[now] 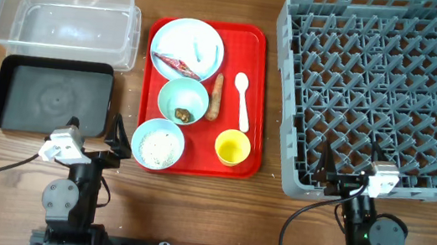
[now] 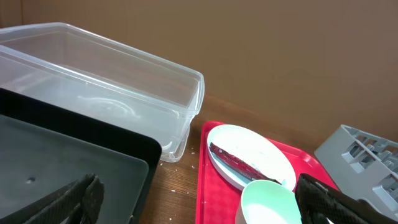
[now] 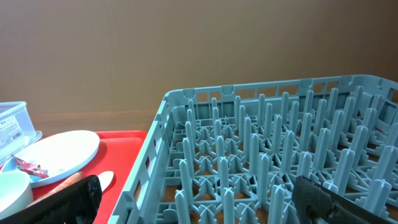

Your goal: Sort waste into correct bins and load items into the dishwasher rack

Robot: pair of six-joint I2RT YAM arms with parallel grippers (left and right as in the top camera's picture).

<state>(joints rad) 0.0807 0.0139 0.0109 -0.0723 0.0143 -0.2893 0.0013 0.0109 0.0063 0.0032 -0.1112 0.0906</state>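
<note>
On the red tray (image 1: pixel 259 39) sit a light blue plate (image 1: pixel 204 40) with the red-and-white wrapper (image 1: pixel 177 67), a pale green bowl (image 1: pixel 183 99) holding a brown lump (image 1: pixel 183 114), a light blue bowl (image 1: pixel 157 144) with rice, a yellow cup (image 1: pixel 232 148), a white spoon (image 1: pixel 242 98) and an orange stick (image 1: pixel 215 96). The clear tub (image 1: pixel 65 16) and black tray (image 1: pixel 50 97) lie at the left. The grey rack (image 1: pixel 383 93) is at the right. My left gripper (image 1: pixel 118 136) is open and empty by the black tray. My right gripper (image 1: pixel 348 169) is open and empty at the rack's near edge.
The wrapper on the plate (image 2: pixel 233 160) and the green bowl (image 2: pixel 267 202) show in the left wrist view, past the tub (image 2: pixel 99 93). The rack's pegs (image 3: pixel 267 162) fill the right wrist view. Rice grains are scattered on the wood (image 2: pixel 186 149).
</note>
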